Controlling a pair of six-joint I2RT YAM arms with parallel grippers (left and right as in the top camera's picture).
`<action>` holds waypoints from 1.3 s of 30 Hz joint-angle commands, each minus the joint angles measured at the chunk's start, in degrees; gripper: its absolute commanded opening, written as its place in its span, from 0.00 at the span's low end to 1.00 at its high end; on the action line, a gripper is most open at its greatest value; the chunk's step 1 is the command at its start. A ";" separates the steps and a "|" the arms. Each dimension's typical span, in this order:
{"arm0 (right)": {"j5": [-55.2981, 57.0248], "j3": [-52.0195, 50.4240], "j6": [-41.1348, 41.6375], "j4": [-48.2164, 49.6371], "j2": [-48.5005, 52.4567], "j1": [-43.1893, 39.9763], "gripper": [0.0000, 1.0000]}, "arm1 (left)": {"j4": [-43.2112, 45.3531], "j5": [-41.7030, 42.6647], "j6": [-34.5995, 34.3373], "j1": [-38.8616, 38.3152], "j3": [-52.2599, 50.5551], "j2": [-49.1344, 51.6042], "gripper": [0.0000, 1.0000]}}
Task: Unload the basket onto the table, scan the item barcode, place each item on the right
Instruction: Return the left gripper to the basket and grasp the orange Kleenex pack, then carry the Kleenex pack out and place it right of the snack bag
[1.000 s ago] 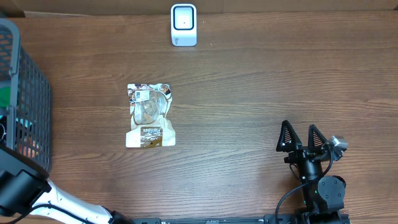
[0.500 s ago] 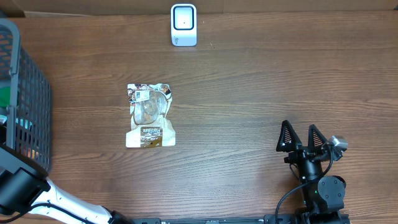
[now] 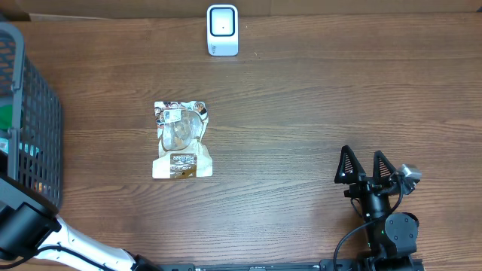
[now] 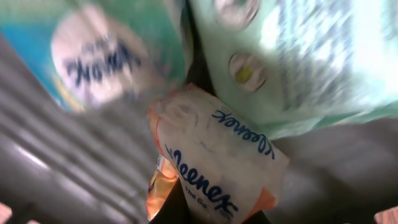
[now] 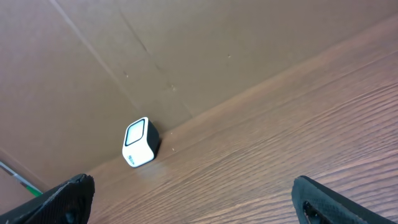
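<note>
Seen from overhead, the wooden table (image 3: pixel 301 98) carries a white barcode scanner (image 3: pixel 222 30) at its 12 o'clock edge, standing just before a cardboard backdrop. A flat snack pouch (image 3: pixel 181 140) lies towards 9 o'clock from the table's middle, well apart from the scanner. A dark wire basket (image 3: pixel 41 120) stands at the 9 o'clock edge. The left arm (image 3: pixel 30 229) comes up from 7 o'clock and reaches into the basket, so its gripper is hidden in this view. In the left wrist view, the left gripper (image 4: pixel 219 214) is closed on the lower end of a Kleenex pack (image 4: pixel 217 162). The pack is white with blue lettering and orange edges, and it rises tilted from 6 o'clock to the centre of the frame. Behind it, a teal packet with a round white label (image 4: pixel 106 50) sits at 10 o'clock and a pale green packet (image 4: pixel 298 62) at 2 o'clock, both blurred. The basket's grey wall shows at 8 o'clock. The right gripper (image 3: pixel 363 154) hovers at 4 o'clock above the table with its jaws spread wide and nothing between them. In the right wrist view, its dark fingertips (image 5: pixel 71 196) frame bare wood, and the scanner stands at 9 o'clock.
</note>
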 commanded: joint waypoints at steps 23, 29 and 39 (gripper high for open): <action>0.11 -0.59 -0.20 0.31 -0.20 -0.11 1.00 | -6.78 16.13 -13.79 -13.35 21.88 -40.54 0.04; 0.11 -0.59 -0.20 0.31 -0.20 -0.11 1.00 | -9.44 11.72 -13.31 -38.66 18.67 -39.10 0.04; 0.11 -0.59 -0.20 0.31 -0.20 -0.11 1.00 | 0.31 4.04 -22.08 -69.77 6.21 -19.26 0.04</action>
